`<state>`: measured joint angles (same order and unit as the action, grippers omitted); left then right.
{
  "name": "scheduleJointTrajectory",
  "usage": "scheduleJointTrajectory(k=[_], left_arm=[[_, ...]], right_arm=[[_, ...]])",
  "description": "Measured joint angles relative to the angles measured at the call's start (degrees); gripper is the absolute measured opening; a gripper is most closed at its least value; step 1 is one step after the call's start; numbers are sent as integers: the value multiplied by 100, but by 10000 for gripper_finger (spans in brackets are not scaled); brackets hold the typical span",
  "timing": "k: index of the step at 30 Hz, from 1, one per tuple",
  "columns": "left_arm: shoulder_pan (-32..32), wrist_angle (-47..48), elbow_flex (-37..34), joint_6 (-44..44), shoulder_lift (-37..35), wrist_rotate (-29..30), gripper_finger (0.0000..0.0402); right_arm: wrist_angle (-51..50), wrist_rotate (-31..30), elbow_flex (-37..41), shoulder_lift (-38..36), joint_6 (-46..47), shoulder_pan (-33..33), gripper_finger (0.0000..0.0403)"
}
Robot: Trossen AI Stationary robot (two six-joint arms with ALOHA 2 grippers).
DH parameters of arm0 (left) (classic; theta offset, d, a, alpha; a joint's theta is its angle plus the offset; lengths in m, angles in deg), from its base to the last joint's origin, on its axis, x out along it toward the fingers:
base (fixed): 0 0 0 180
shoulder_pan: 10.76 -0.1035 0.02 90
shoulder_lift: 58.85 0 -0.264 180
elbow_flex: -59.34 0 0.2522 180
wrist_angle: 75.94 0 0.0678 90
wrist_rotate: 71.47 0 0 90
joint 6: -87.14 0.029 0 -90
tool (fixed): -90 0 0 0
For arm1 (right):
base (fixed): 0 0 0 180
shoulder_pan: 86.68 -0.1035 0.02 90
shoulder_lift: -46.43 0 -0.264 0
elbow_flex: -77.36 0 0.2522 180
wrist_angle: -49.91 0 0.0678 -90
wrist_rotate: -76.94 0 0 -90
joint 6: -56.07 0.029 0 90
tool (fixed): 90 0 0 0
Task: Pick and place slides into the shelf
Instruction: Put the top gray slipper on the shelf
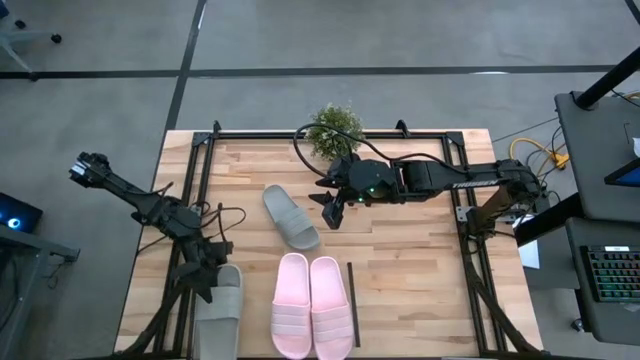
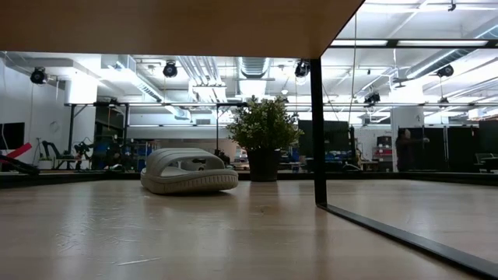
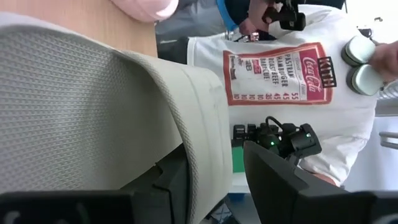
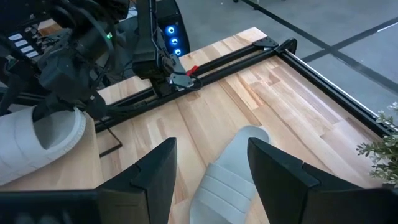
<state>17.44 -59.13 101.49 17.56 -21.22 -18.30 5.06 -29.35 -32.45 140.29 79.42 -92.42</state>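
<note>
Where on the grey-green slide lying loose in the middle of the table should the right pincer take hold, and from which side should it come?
Probably by one side edge beside its wide strap, from above. The grey-green slide lies flat, sole down, alone on bare wood. The right pincer hangs part open high above the table, and in the right wrist view its fingers frame the strap.

2 slides (image 1: 312,318) side by side left of bar (image 1: 353,290); plant (image 1: 335,130) behind
</note>
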Motion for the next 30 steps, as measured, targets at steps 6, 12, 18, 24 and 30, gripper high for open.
scheduleJointTrajectory(k=[6, 12, 18, 24, 30], left_arm=[[-4, 40, -19, 97, 39, 161, 125], [-7, 284, -21, 204, 81, 167, 125], [-7, 978, 309, 482, 94, 229, 125], [-7, 1714, 657, 698, 186, 377, 125], [-7, 2015, 691, 777, 406, 457, 125]], right_arm=[[400, 838, 2, 0, 124, -14, 187], [638, 1021, 0, 0, 231, -217, 187], [636, 1010, 2, 0, 175, -251, 187], [607, 1011, 1, 1, -38, -251, 187], [591, 1020, 0, 2, -52, -251, 187]])
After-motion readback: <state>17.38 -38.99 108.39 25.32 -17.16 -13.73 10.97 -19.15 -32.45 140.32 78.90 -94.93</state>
